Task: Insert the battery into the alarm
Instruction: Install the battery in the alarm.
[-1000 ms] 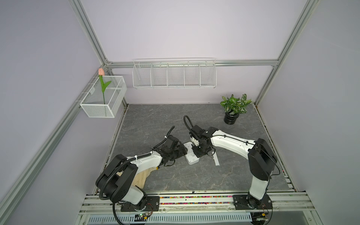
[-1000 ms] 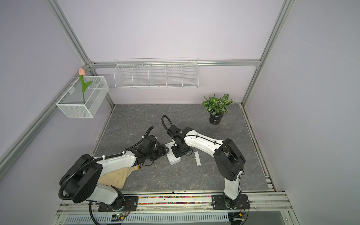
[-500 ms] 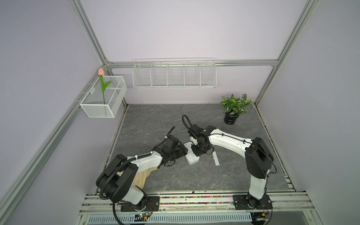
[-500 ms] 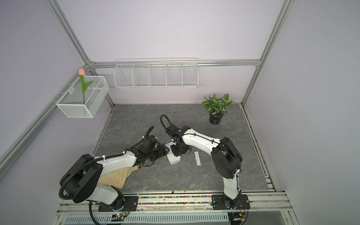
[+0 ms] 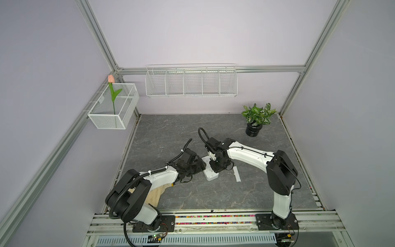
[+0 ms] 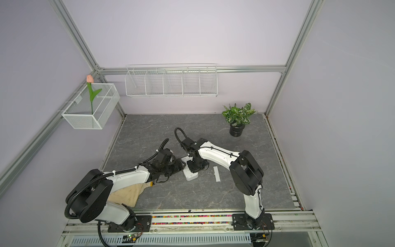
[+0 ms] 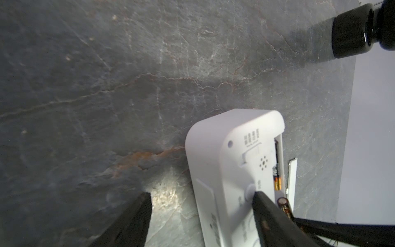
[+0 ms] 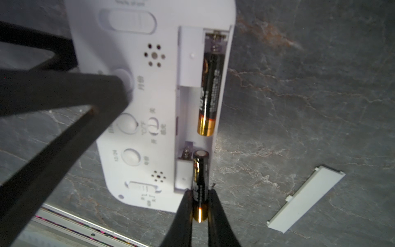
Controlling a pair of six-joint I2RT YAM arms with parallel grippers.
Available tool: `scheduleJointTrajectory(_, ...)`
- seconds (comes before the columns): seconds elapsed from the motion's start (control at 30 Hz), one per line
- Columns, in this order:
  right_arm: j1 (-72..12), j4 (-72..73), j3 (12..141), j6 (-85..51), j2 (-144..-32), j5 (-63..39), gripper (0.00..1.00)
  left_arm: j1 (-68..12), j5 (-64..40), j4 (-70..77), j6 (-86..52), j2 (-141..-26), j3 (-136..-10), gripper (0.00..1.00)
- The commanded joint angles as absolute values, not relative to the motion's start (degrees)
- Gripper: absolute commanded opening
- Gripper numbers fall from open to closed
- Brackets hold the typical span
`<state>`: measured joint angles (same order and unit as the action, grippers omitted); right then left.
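While the alarm lay face down on the counter, the left end effector had its jaws spread apart and clamped nothing. One fingertip pressed on the white back at a round button, and the other stood on the counter just beside the long edge. I judged this to be only a brace from above.

The battery slot was open on the side of the alarm away from that fingertip. A seated battery already filled the half farther from the right end effector. This end effector was closed on the battery, gripping it near its gold end. The battery pointed forward from the fingertips at a tilt, with its free end just at the spring of the empty half. It was not yet lying flat, so the insertion looked half done. The cover strip lay on the counter to the outer side of the right end effector, well apart from the alarm.

Several things could have gone wrong from here:
- **Jamming:** pushed forward at this tilt, the free end could catch on the spring or the slot wall and jam.
- **Slipping:** the grip was narrow and near one end, so the battery could turn or slip out between the fingers.
- **Sliding alarm:** the push could move the alarm on the smooth counter, because only one fingertip held it down.
- **Button press:** that fingertip could also press the button.
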<state>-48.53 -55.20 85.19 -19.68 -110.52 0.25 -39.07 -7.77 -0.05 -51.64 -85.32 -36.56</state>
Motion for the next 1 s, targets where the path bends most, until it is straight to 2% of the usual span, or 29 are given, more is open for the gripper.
scheduleJointTrajectory(0.0, -48.87, -56.79, 86.18, -19.82, -111.81, 1.07, 0.18, -39.46, -7.04, 0.11, -50.63, -85.96, -37.88, 0.76)
scheduleJointTrajectory(0.23, -48.87, -56.71, 87.45, -19.95, -112.47, 1.81, 0.24, -39.46, -7.04, 0.09, -50.63, -85.98, -37.88, 0.76)
scheduleJointTrajectory(0.4, -48.87, -55.65, 87.55, -20.12, -111.39, 1.74, 0.36, -39.49, -7.05, 0.00, -50.60, -85.83, -37.79, 0.76)
scheduleJointTrajectory(0.73, -48.87, -52.40, 83.89, -20.72, -102.70, 3.94, 0.42, -39.46, -6.88, -0.41, -50.51, -85.96, -37.88, 0.76)
scheduleJointTrajectory(0.97, -48.99, -48.21, 77.03, -21.82, -96.16, 1.70, 0.37, -39.46, -6.94, -0.47, -50.58, -86.11, -38.06, 0.76)
